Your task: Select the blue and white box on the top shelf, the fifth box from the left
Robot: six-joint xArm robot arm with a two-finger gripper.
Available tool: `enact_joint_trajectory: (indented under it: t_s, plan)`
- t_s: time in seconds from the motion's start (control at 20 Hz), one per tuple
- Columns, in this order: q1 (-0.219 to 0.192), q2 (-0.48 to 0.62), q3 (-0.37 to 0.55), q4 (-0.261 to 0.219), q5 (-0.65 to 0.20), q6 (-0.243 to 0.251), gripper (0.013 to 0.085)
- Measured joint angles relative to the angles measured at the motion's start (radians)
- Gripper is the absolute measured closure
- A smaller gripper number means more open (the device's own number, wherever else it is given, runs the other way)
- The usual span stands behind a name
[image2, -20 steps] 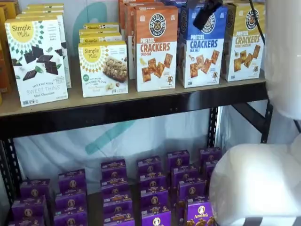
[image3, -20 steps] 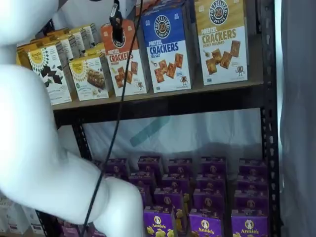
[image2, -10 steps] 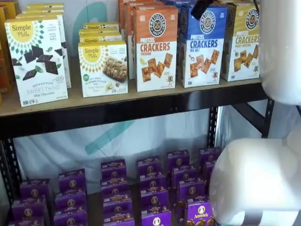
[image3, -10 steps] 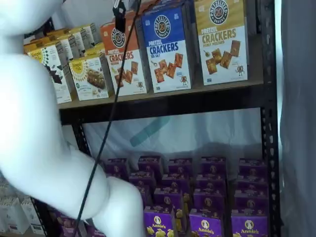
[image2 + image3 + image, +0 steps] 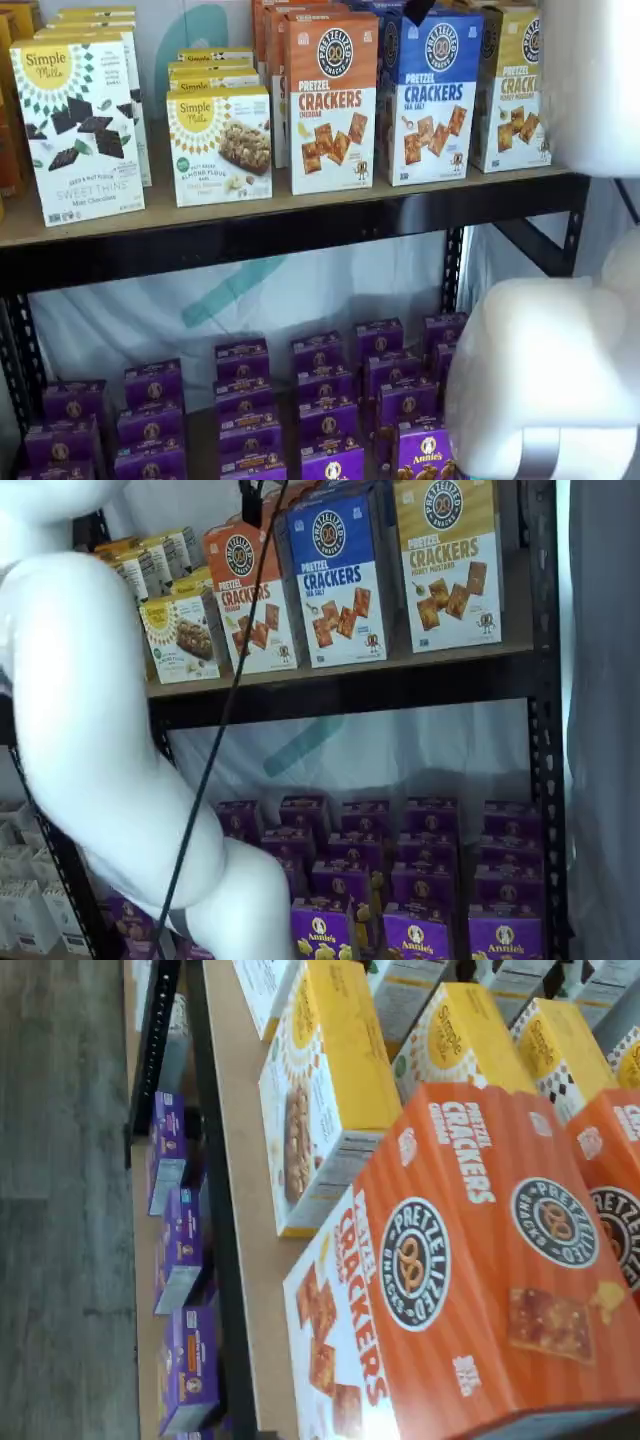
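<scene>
Item: blue and white box (image 5: 430, 95), also seen at (image 5: 338, 575). It stands upright at the front edge of the top shelf (image 5: 300, 225), between an orange cracker box (image 5: 332, 100) and a yellow-topped cracker box (image 5: 512, 90), touching or nearly touching both. More boxes of its kind stand in a row behind it.

Tool (image 5: 417, 9): only a dark tip hangs at the upper edge of a shelf view, just above the blue and white box; a dark piece with a cable (image 5: 225, 720) shows in a shelf view above the orange cracker box. Whether it is released or clenched cannot be told. It holds nothing.

Progress: approach stage, by appearance. The box is in its row, ungrasped; lining up, closing on it and drawing it out all remain.

Room: open air in front of the blue and white box and above it. Its sides are crowded by its neighbours, so side entry looks tight. The shelf's black front rail runs just below it.

Wrist view: shows the orange cracker box (image 5: 470, 1280) close up, with yellow snack boxes (image 5: 330, 1090) beside it; the blue and white box is not shown.
</scene>
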Motion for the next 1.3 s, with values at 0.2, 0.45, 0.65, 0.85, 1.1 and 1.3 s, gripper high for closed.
enact_joint_trajectory:
  t_s: [0.2,0.45,0.65,0.85,1.1,1.3]
  plan:
    - [0.003,0.042,-0.037,-0.018,0.000,-0.008,0.0130]
    - [0.016,0.082,-0.055,-0.038,-0.037,-0.018,0.0130]
    - [0.025,0.126,-0.084,-0.059,-0.052,-0.028,0.0130]
    - [0.027,0.160,-0.104,-0.077,-0.067,-0.040,0.0130]
    - [0.024,0.230,-0.180,-0.117,-0.011,-0.055,0.0130]
    - [0.020,0.279,-0.240,-0.146,0.046,-0.064,0.0130]
